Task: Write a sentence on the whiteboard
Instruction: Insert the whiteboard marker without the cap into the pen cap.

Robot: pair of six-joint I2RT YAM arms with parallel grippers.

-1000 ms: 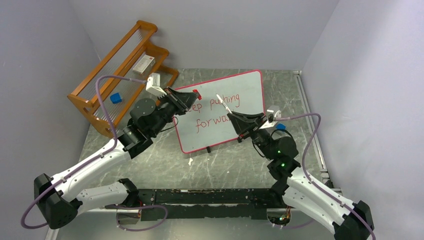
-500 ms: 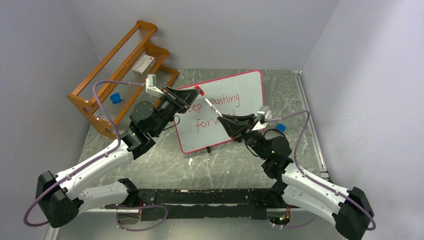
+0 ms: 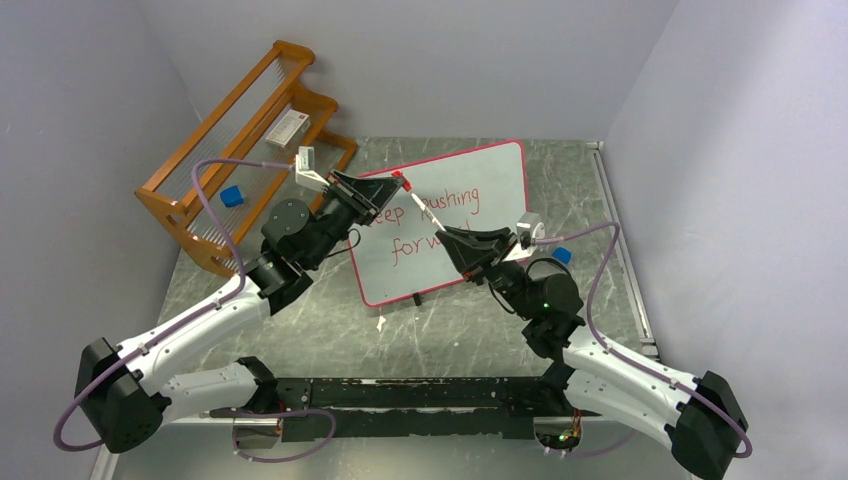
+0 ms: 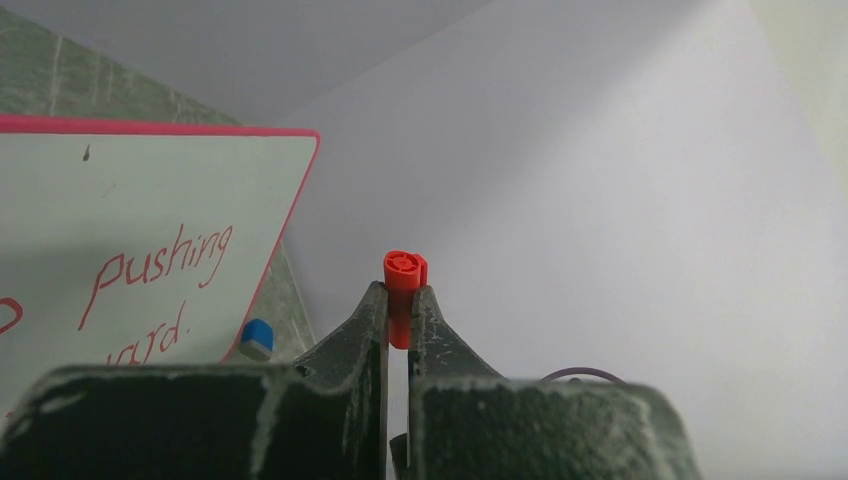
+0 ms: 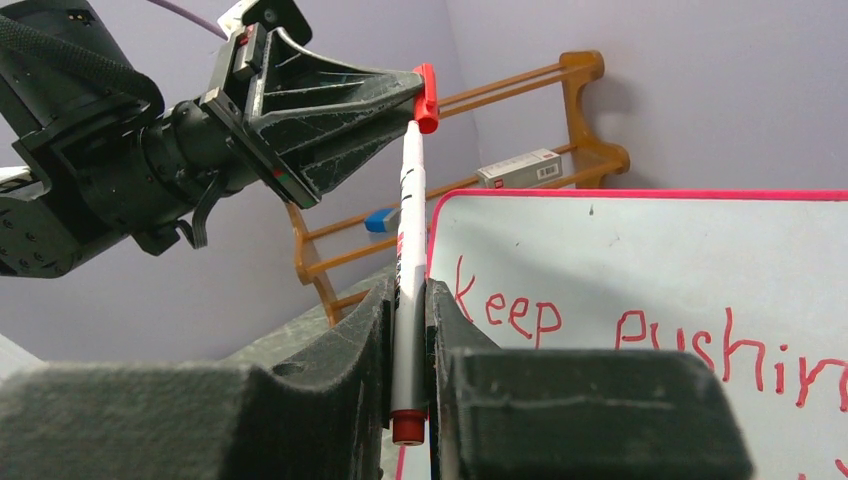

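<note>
Done, by the look of it: the sentence [image 3: 455,203], thin red handwriting, "Keep pushing" over "forward", partly hidden behind the arms. Written across the whiteboard [image 3: 500,165], white with a pink frame, propped up at the middle of the bench [image 3: 330,320]. Judged now at the capping step: right tool [image 5: 408,300] clamped on the marker [image 5: 408,230], nib at the mouth of the red cap [image 4: 403,285] pinched in the closed left tool [image 4: 398,297]. Next, push straight in, keeping both aligned.

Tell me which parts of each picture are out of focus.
Left wrist: the left gripper is soft at the near edge, the red cap sharp. Right wrist: the right gripper blurs low down, the marker and the sentence are crisp. Top external: evenly lit, sharp.
</note>
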